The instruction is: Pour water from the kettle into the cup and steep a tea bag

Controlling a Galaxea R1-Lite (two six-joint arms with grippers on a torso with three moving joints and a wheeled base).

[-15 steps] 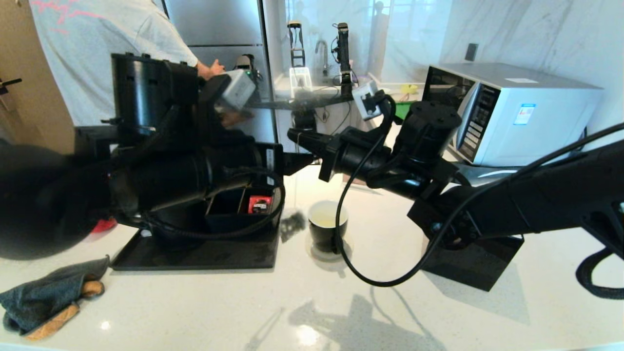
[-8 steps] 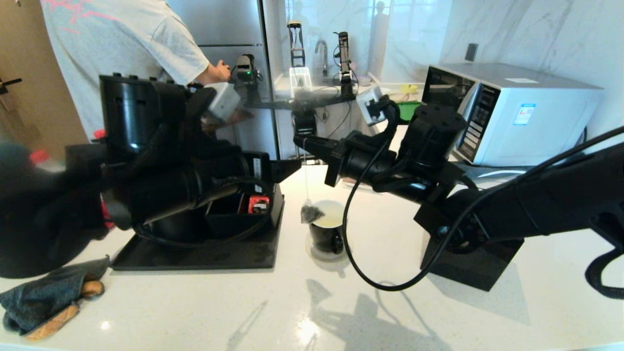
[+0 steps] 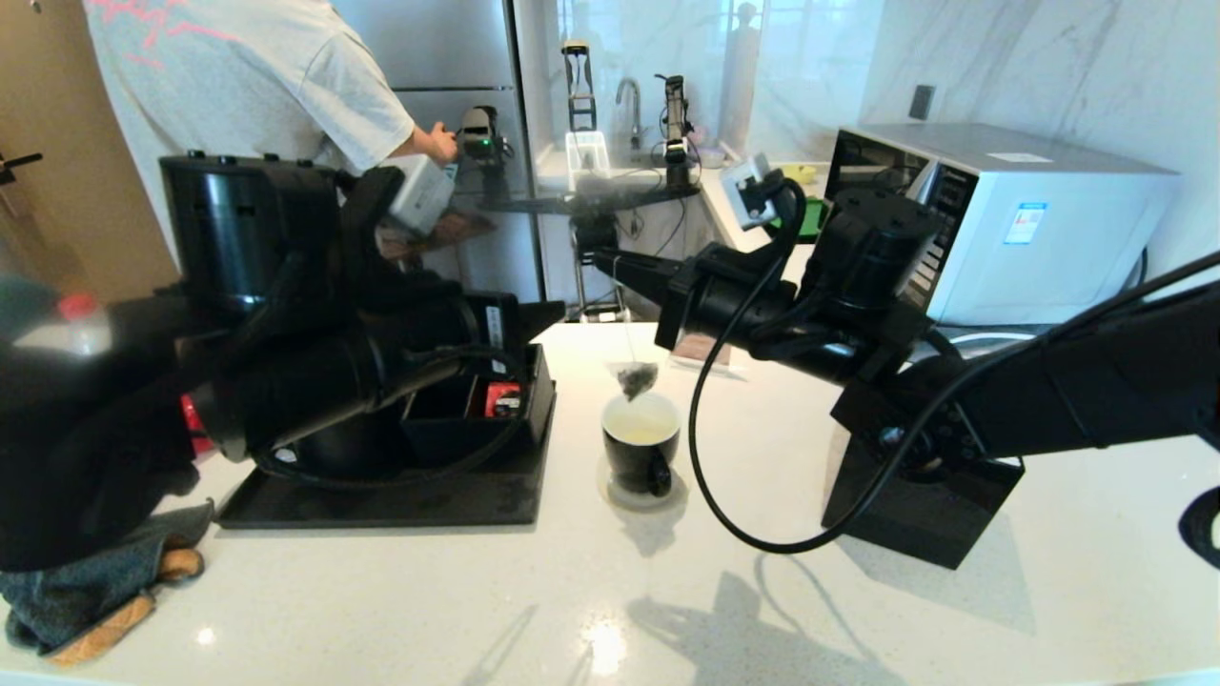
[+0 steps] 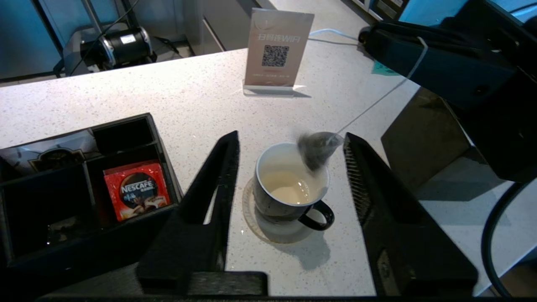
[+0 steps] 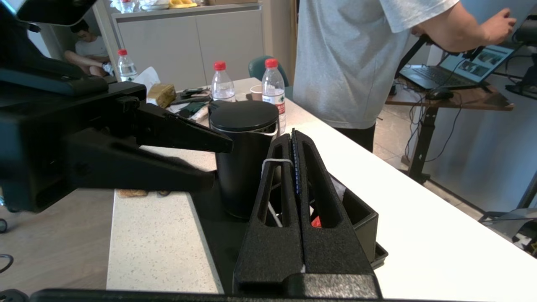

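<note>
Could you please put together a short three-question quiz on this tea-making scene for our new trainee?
1. True or false: the tea bag is submerged in the cup.
2. What does the right gripper pinch?
A. the cup's handle
B. the tea bag's string
C. the red packet
3. Which gripper is open?

Key:
1. False; it hangs above the rim.
2. B
3. The left gripper, with the cup in view between its fingers.
</note>
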